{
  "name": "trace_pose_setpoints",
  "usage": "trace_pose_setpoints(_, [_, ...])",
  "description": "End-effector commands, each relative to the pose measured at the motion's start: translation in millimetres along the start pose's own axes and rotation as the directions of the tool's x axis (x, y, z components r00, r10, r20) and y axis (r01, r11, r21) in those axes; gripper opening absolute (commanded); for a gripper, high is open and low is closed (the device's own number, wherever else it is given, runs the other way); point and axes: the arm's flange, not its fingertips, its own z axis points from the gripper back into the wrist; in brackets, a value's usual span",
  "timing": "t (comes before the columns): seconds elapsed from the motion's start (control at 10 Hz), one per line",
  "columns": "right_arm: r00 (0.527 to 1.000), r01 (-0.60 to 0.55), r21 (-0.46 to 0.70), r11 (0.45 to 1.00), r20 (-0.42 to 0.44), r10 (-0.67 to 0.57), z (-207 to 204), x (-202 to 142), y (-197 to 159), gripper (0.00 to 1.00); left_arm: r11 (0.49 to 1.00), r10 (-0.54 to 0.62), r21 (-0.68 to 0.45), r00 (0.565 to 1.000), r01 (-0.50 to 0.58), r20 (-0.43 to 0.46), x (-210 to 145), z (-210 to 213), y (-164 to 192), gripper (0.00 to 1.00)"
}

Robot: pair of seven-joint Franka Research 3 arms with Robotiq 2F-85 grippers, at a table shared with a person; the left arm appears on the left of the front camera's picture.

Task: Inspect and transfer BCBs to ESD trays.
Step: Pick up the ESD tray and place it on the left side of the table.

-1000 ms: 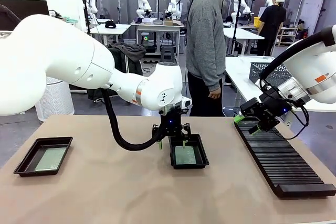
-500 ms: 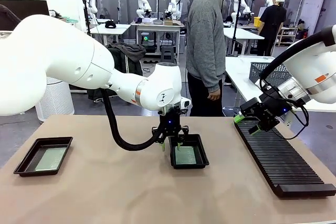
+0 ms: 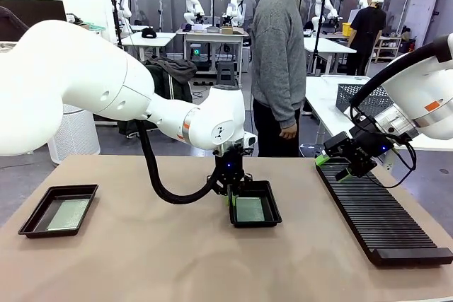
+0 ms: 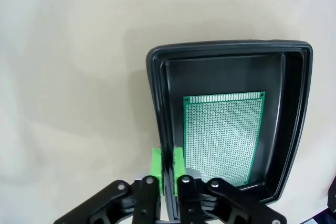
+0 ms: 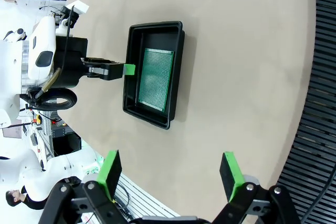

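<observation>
Left hand point(image 4: 168, 162): green pads clamped on the middle tray's point(image 4: 157, 85) glossy black flared rim.
Board point(image 4: 223, 135): flat perforated green rectangle inside.
Right hand point(image 5: 170, 174): fingers apart over the ribbed rack point(image 3: 379, 213).
Desk point(image 3: 156, 259): smooth tan.

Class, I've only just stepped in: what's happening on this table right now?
The left claw is pinched shut on the rim of the middle ESD tray, which holds a green BCB. A second tray with another board sits at the table's left. The right claw hangs open and empty above the far end of the long black slotted rack. A person stands across the table, not touching anything.
</observation>
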Motion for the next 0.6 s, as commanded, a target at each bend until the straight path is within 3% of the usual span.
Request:
trace_pose_setpoints(0.0, [1.0,0.003,-0.005,1.0,-0.003,-0.003,1.4,-0.5,0.8,1.0,1.0,0.009,0.02,1.0,-0.009,0.012,-5.8,2.5,6.4,0.0])
trace_pose_setpoints(0.5, [1.0,0.003,-0.005,1.0,-0.003,-0.003,1.4,-0.5,0.8,1.0,1.0,0.001,-0.001,1.0,0.0,0.003,0.2,2.1,0.0,0.0])
